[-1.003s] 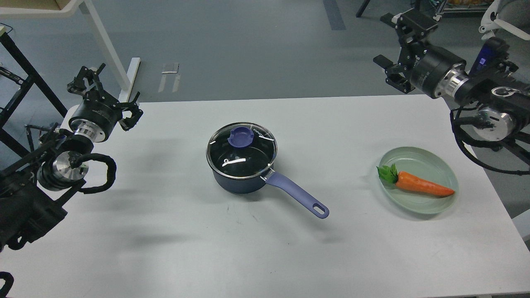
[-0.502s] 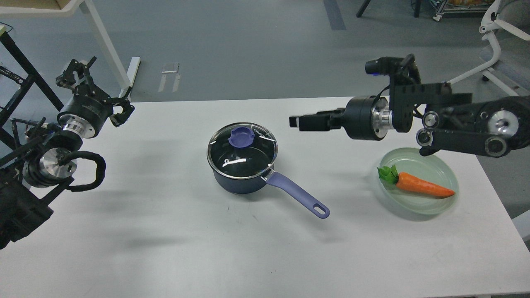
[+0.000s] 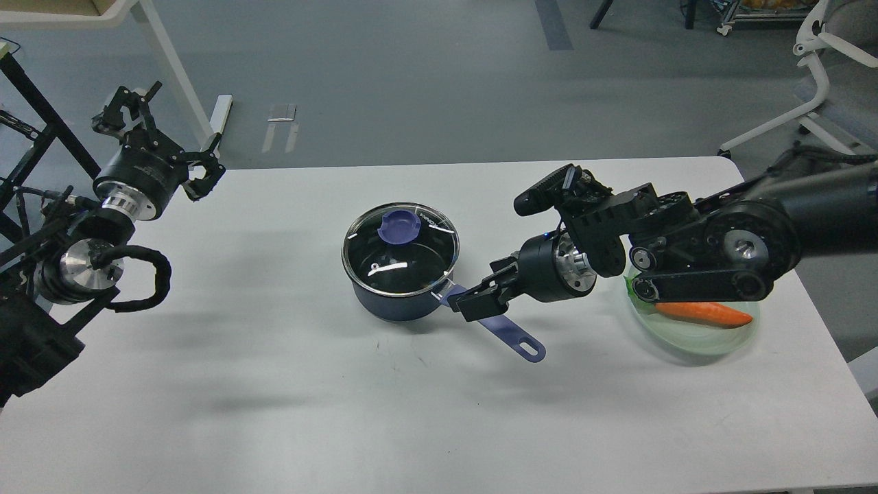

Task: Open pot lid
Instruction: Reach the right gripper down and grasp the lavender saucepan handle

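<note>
A dark blue pot [image 3: 394, 302] stands mid-table with its glass lid [image 3: 401, 250] on; the lid has a blue knob [image 3: 400, 226]. The pot's purple handle [image 3: 513, 336] points to the front right. My right gripper [image 3: 480, 288] is low over the base of that handle, just right of the pot, with its fingers apart and nothing in them. It hides part of the handle and does not touch the lid. My left gripper [image 3: 158, 140] is open and empty, raised over the table's far left edge, well away from the pot.
A pale green plate [image 3: 713, 339] with an orange carrot [image 3: 706, 313] sits at the right, partly hidden under my right arm. The white table [image 3: 274, 384] has bare surface in front. A white chair [image 3: 816, 82] and table legs stand beyond the table.
My right arm has swung in from the upper right and come down, and its gripper now sits at the pot's handle. The left arm has shifted only slightly. The lid has not moved.
</note>
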